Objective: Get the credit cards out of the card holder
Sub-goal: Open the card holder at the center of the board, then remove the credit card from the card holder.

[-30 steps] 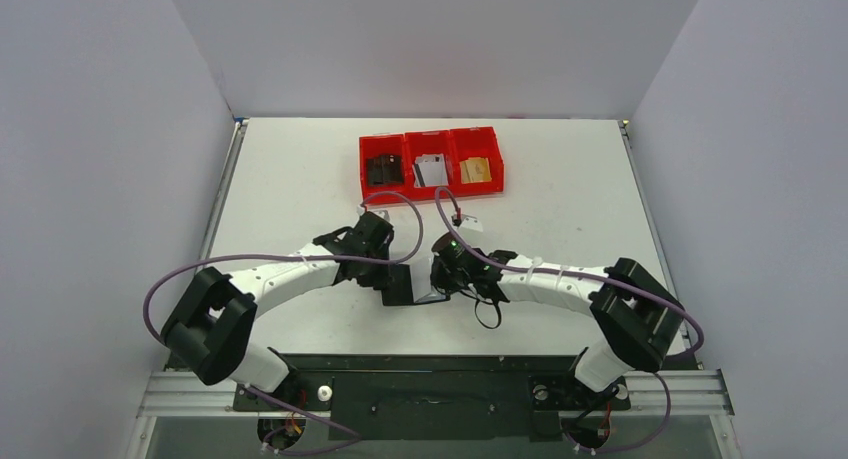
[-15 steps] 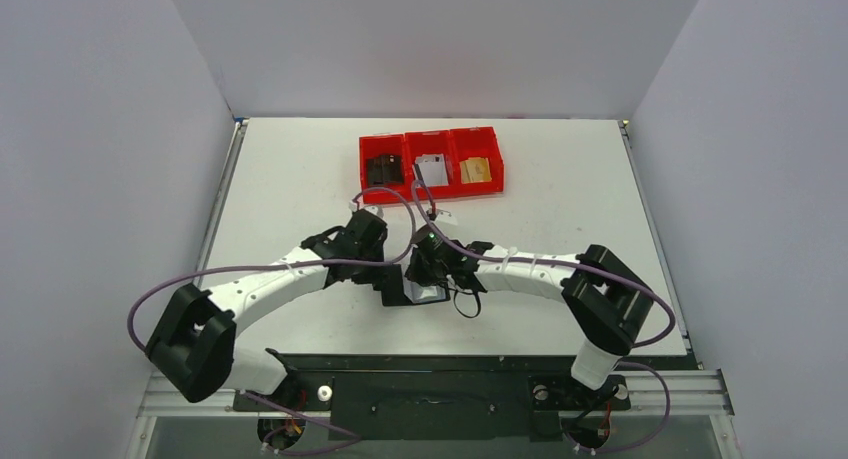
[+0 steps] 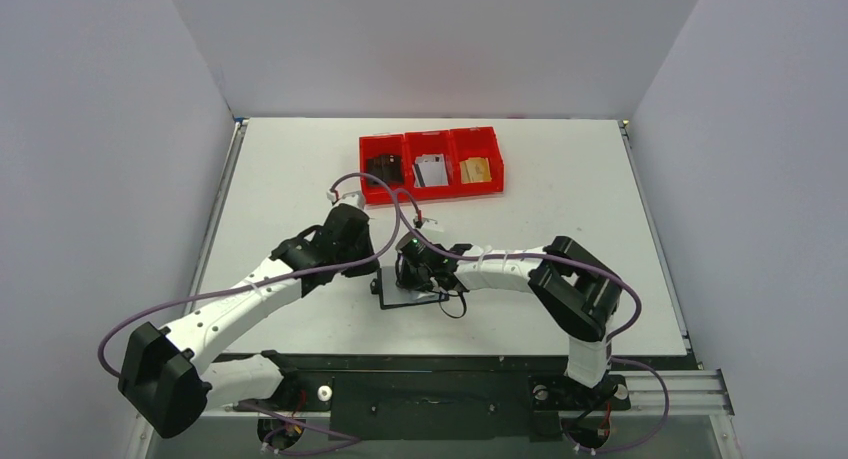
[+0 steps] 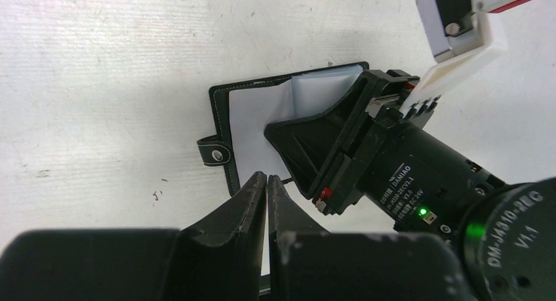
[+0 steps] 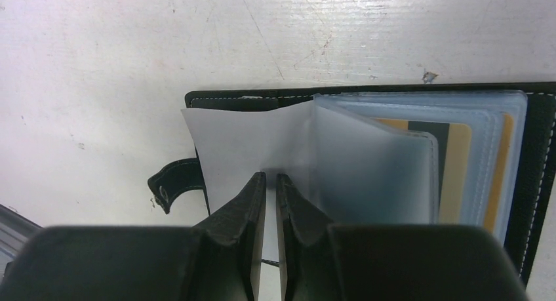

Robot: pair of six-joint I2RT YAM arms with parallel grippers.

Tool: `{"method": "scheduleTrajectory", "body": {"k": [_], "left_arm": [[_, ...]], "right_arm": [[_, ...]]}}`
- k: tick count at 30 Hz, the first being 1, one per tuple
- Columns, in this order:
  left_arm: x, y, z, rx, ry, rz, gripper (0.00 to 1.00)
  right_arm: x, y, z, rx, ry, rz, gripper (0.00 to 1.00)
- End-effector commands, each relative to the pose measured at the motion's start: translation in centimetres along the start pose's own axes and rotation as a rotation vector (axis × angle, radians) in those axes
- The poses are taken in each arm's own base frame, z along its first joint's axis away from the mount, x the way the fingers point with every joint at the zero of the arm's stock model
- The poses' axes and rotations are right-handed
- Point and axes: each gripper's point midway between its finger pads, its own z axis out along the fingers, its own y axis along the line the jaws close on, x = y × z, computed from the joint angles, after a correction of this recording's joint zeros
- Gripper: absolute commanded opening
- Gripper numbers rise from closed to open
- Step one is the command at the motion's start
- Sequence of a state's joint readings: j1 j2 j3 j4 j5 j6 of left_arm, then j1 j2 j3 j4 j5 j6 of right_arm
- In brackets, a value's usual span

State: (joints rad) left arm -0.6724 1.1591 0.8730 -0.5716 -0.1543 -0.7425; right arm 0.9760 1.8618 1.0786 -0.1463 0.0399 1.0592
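The black card holder lies open on the table between the arms. In the left wrist view the card holder shows its snap tab and a whitish sleeve page. In the right wrist view the card holder shows clear sleeves with gold credit cards with a dark stripe inside them. My right gripper is shut on a raised clear sleeve page. It also shows from above. My left gripper is shut and empty above the holder's snap-side edge.
Three red bins stand in a row at the back. They hold a black card, a white-grey card and a gold card. Purple cables loop over both arms.
The right gripper has moved left onto the open holder and closed on a sleeve page. The left arm has moved up, staying above the holder's edge.
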Motion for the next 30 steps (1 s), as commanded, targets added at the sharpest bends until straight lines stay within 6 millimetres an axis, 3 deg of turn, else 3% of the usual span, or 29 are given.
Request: {"method": "scheduleTrajectory", "body": {"k": [1,6,14,20,26,30], "left_arm": [[0.3,-0.7,1.1,0.028,0.018,-0.037,0.03],[0.6,-0.9,2.7,0.032,0.045,-0.059,0.03],[2.3,-0.9,5.9,0.029,0.112,-0.066,0.03],[3.2,-0.4,6.9,0.015,0.137,-0.066,0.02],[3.3,0.0,6.8,0.006,0.132,-0.063,0.02],[3.9,0.5,7.1,-0.010,0.149,-0.054,0.01]], "right_arm": [[-2.1,2.3,-1.4,-0.058,-0.070,0.018,0.09],[-3.6,2.6,-3.4,-0.068,-0.126,0.023,0.09],[-3.9,2.4,-4.6,-0.076,-0.144,0.030,0.09],[-4.6,1.8,-5.8,-0.072,-0.177,0.038,0.09],[-5.9,-1.0,-7.2,-0.019,-0.231,0.050,0.11],[-6.7,-3.3,-7.3,0.014,-0.237,0.058,0.22]]}}
